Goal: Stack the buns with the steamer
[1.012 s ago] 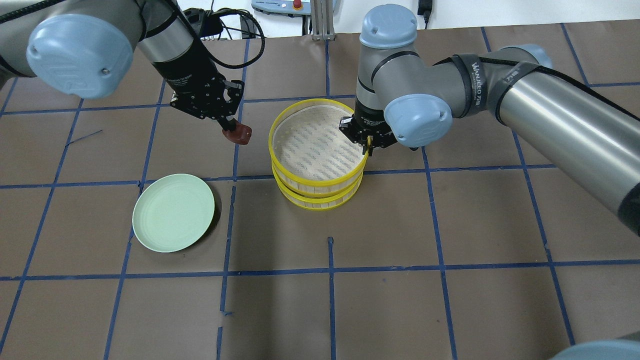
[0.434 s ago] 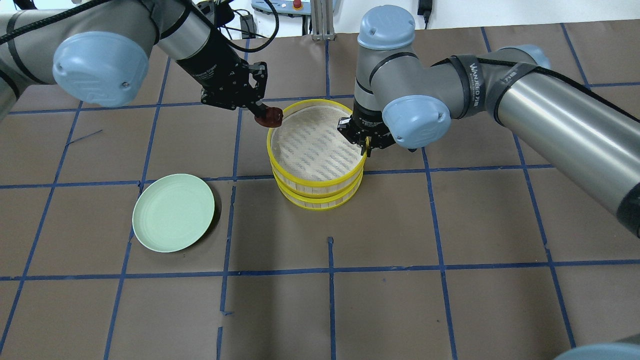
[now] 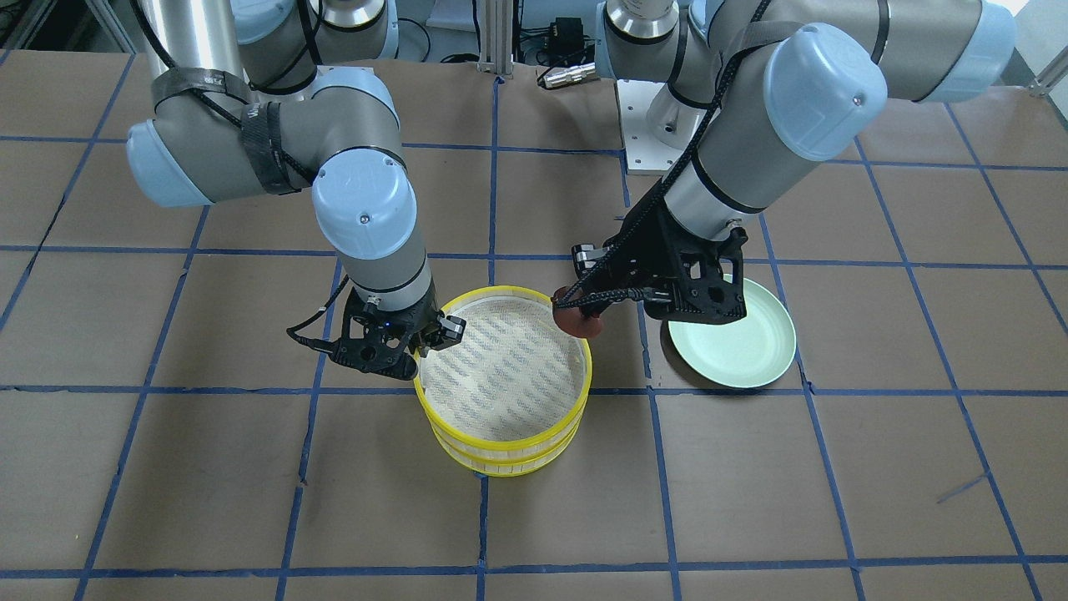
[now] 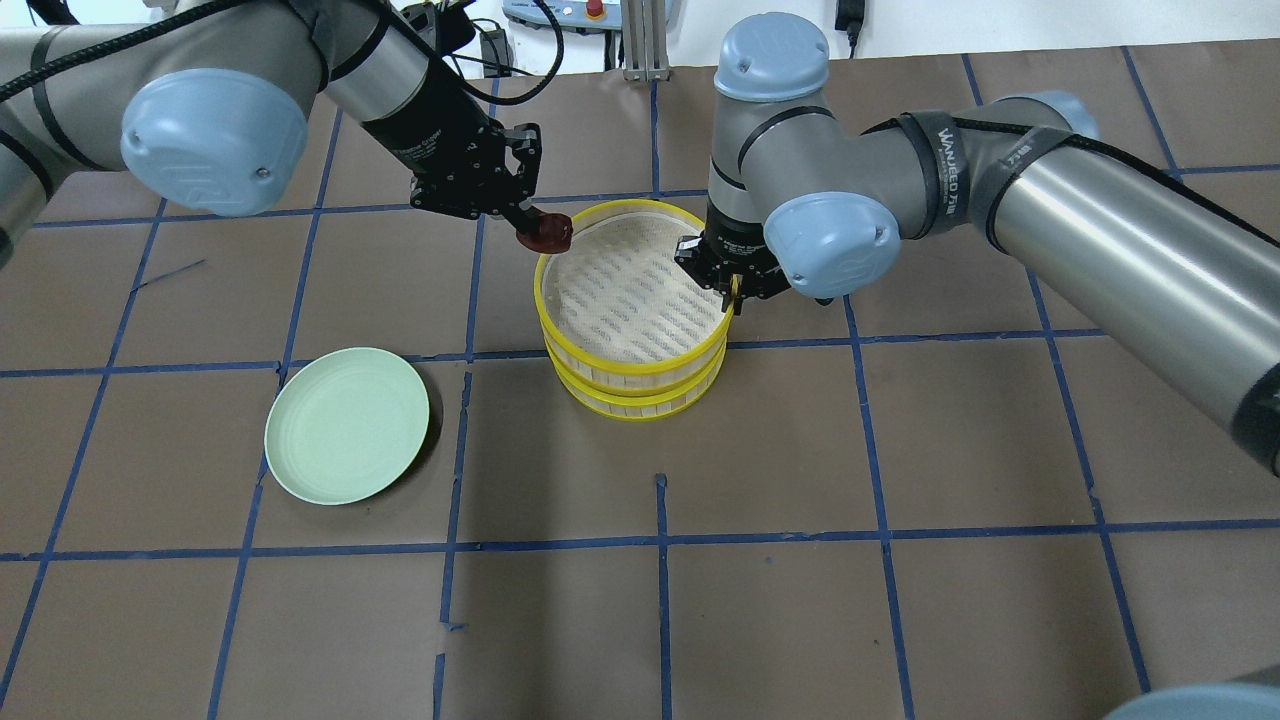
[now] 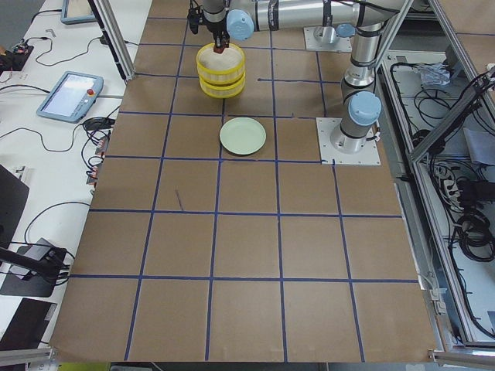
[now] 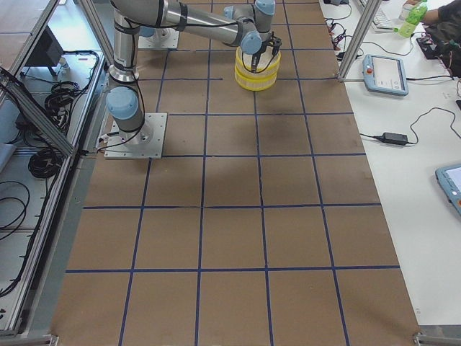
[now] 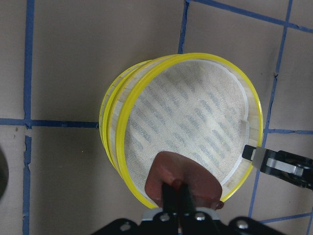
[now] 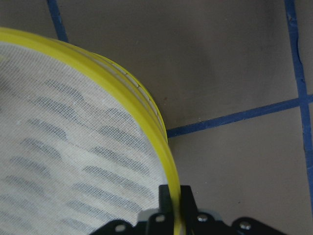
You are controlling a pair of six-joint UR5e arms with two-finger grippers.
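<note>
Though likely light and fairly firm, hangs pinched by one edge only: reddish-brown bun (image 4: 550, 234) in left gripper (image 4: 530, 226), well above the steamer (image 4: 632, 365) rim. Looks slip-prone; safer taken across flat sides. Right gripper (image 4: 737, 297) clamped on the rim's opposite side. White lettering on right-arm strap (image 4: 955, 165), not surely legible.

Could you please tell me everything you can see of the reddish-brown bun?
The reddish-brown bun is a small, blocky, smooth-looking piece with rounded corners. The left gripper is shut on it, pinching one edge. It hangs in the air over the yellow rim of the steamer on the robot's left, partly above the mesh floor. It does not touch the rim.
</note>
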